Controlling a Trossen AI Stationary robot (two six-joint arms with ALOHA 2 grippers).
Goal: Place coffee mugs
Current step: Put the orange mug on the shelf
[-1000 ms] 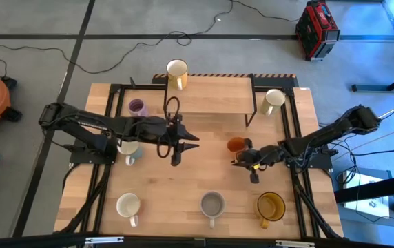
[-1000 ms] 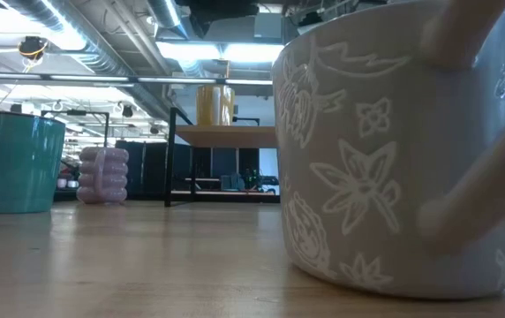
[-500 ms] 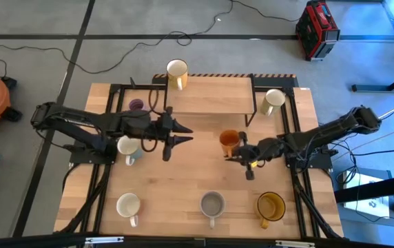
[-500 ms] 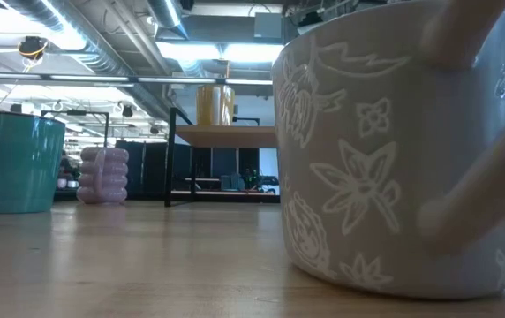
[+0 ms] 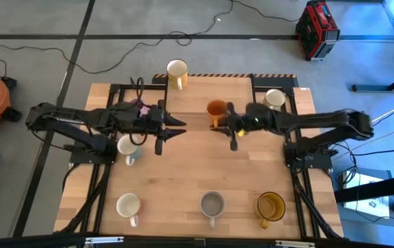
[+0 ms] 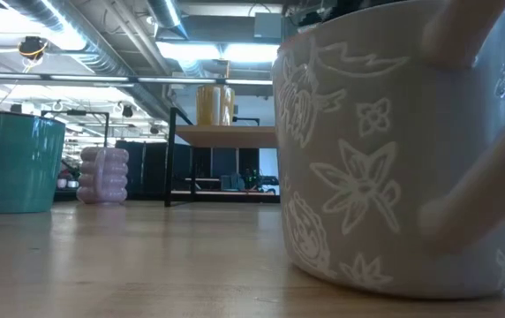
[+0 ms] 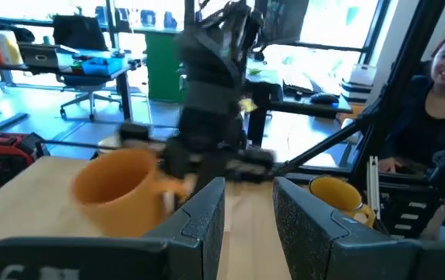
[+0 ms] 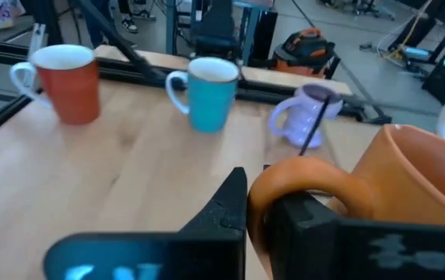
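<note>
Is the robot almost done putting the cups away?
Not yet. One yellow mug already stands on the raised shelf. The right gripper is shut on the orange mug by its handle, at the shelf's front edge. The left gripper waits open nearby. The grey mug, amber mug and others remain on the table.

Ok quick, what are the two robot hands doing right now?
Left gripper: open, holding nothing, above the table.
Right gripper: shut on the orange mug by its handle, near the raised shelf.

Pale planked wood table (image 5: 183,172); glossy glazed orange mug (image 5: 215,109); matt grey mug (image 6: 394,150) with embossed flowers.
</note>
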